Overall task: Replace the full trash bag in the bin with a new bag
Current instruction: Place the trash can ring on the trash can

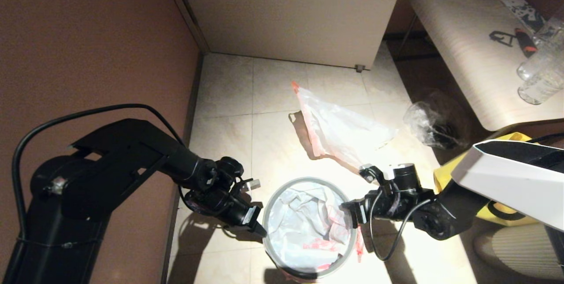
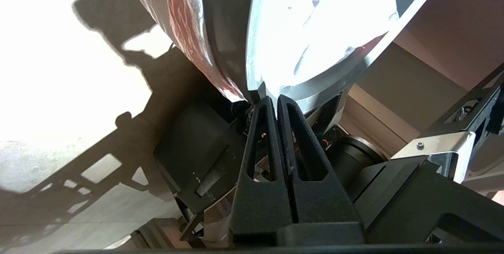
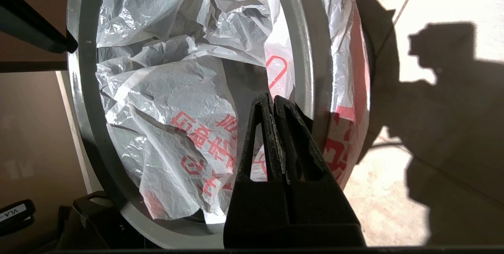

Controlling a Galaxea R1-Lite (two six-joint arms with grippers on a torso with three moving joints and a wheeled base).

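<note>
We see the bin (image 1: pixel 282 261) on the tiled floor, its grey hoop (image 1: pixel 270 213) seated on top. Inside it lies the new bag (image 1: pixel 308 226), crumpled, with its red-printed edge hanging out below the hoop on the right side. Beyond the bin, an empty-looking plastic bag (image 1: pixel 341 130) lies flat on the tiles. Further right of the bin sits a clear bag (image 1: pixel 429 125) with dark contents we cannot make out. The left gripper (image 1: pixel 260 230) touches the bin's left rim, fingers pressed together. The right gripper (image 1: pixel 346 208) sits at the right rim, fingers together; whether plastic is pinched between them we cannot tell.
</note>
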